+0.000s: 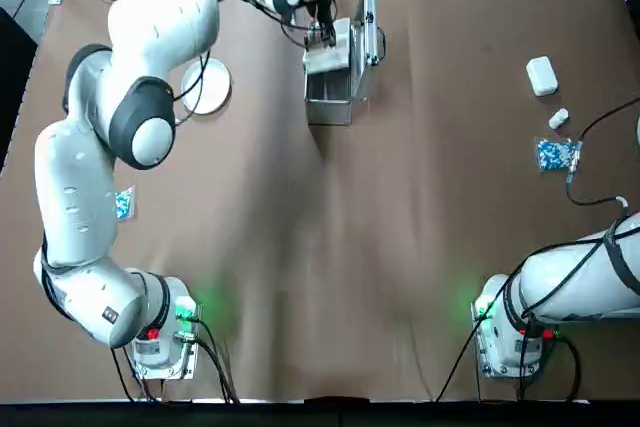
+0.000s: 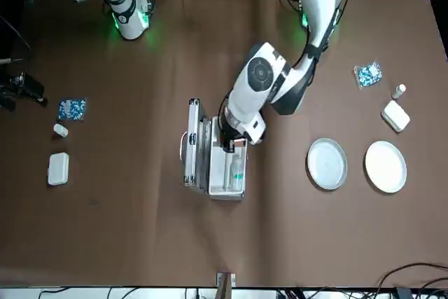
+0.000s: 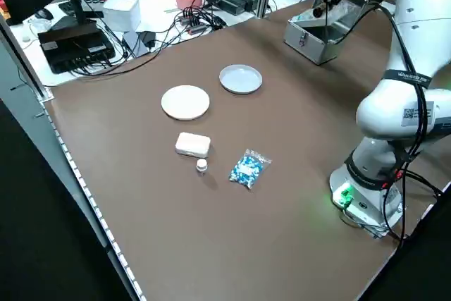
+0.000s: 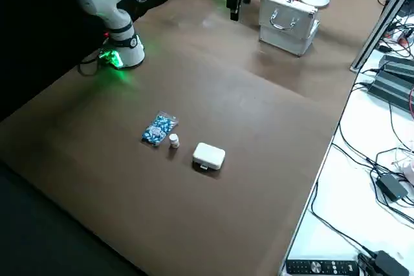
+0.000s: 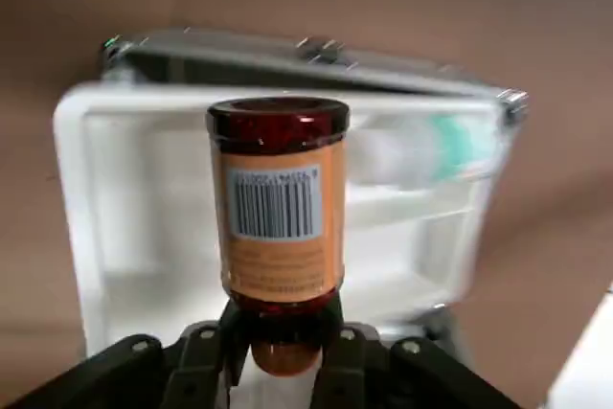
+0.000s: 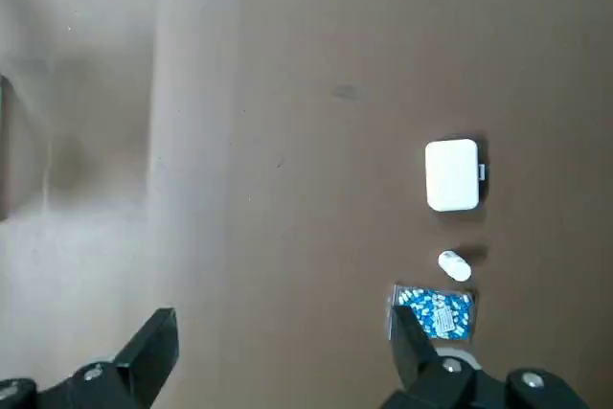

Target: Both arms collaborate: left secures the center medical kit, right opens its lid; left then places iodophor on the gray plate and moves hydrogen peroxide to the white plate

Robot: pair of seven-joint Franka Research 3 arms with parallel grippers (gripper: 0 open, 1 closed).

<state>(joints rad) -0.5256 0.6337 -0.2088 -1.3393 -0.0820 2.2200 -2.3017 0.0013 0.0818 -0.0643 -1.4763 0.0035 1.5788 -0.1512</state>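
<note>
The left gripper point(image 5: 283, 356) is clamped on the cap end of the iodophor point(image 5: 278, 208), a small dark brown bottle with an orange label. The bottle projects out sideways from the fingertips, held clear above the open medical kit point(image 2: 225, 162). Only the cap sits between the jaws; the body is unsupported.

Handling, as a judgement: the bottle looks light and rigid, with a smooth, probably slippery wall. A hold on the narrow cap leaves it free to pivot. Set it down on its base, gently, and release only once it stands.

Directly beyond the bottle lies the kit's white tray. The hydrogen peroxide point(image 5: 421, 148), a white bottle with a teal mark, lies on its side there, to one side of the jaws. The lid point(image 2: 193, 143) stands upright on the far side of the kit from the plates.

Out from the jaws, away from the lid, the gray plate point(image 2: 327, 164) lies near the kit, with the white plate point(image 2: 386, 167) just past it. Nothing stands on the table between kit and plates. Past the plates are a small white case point(image 2: 396, 115), a vial point(image 2: 399, 91) and a blue packet point(image 2: 368, 73).

The right gripper point(image 6: 278, 366) is parked well away with its jaws wide apart and empty, looking down on another white case point(image 6: 451, 174), vial and packet.
</note>
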